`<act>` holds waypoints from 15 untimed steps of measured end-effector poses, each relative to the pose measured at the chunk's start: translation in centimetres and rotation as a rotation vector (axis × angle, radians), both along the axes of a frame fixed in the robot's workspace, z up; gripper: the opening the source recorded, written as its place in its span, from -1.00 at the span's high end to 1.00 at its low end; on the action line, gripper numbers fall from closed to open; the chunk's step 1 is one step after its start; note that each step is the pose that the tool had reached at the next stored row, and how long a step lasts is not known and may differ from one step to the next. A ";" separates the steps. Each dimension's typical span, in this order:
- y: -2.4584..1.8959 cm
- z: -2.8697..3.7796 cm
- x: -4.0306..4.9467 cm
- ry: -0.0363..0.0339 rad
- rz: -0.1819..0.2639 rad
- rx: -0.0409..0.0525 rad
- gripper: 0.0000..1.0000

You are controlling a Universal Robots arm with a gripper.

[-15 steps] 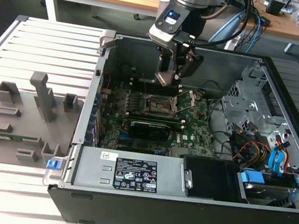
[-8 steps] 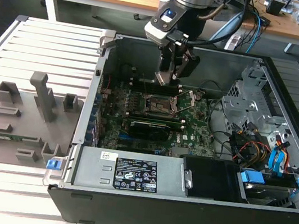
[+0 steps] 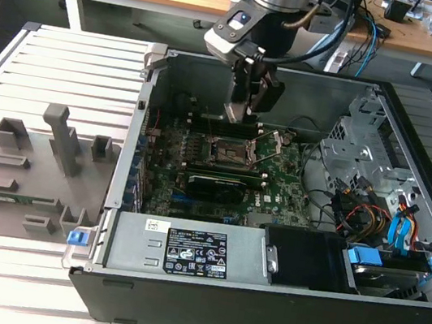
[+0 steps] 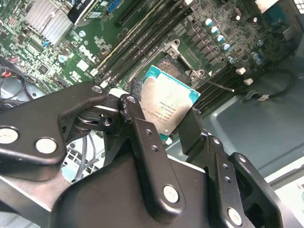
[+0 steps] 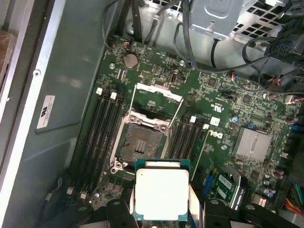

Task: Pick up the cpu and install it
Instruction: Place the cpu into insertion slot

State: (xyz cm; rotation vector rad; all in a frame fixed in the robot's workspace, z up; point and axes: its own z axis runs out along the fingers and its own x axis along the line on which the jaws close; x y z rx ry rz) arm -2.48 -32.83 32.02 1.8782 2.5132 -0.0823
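Note:
The cpu (image 4: 168, 105) is a thin square chip with a pale silver top and a green rim, and my gripper (image 4: 164, 124) is shut on it by two opposite edges. In the exterior view the gripper (image 3: 240, 115) hangs inside the open computer case, a little above the motherboard and just behind the dark socket (image 3: 230, 153). In the first wrist view the cpu (image 5: 160, 194) sits between the black fingers (image 5: 118, 213), beside the open socket (image 5: 141, 142), whose metal frame (image 5: 159, 92) is swung back. The chip is level and apart from the board.
Memory slots (image 5: 104, 133) flank the socket. Metal brackets and cable bundles (image 3: 357, 205) lie toward the exterior view's right. The power supply (image 3: 185, 252) lines the case front. Grey fixture blocks (image 3: 33, 174) stand on the slatted table outside the case.

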 end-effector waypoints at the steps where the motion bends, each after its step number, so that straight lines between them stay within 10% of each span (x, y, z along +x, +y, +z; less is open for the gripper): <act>1: 0.00 -0.01 0.00 0.0000 -0.013 -0.0001 -0.08; 15: 0.00 -0.07 0.00 0.0000 -0.181 -0.0006 -0.08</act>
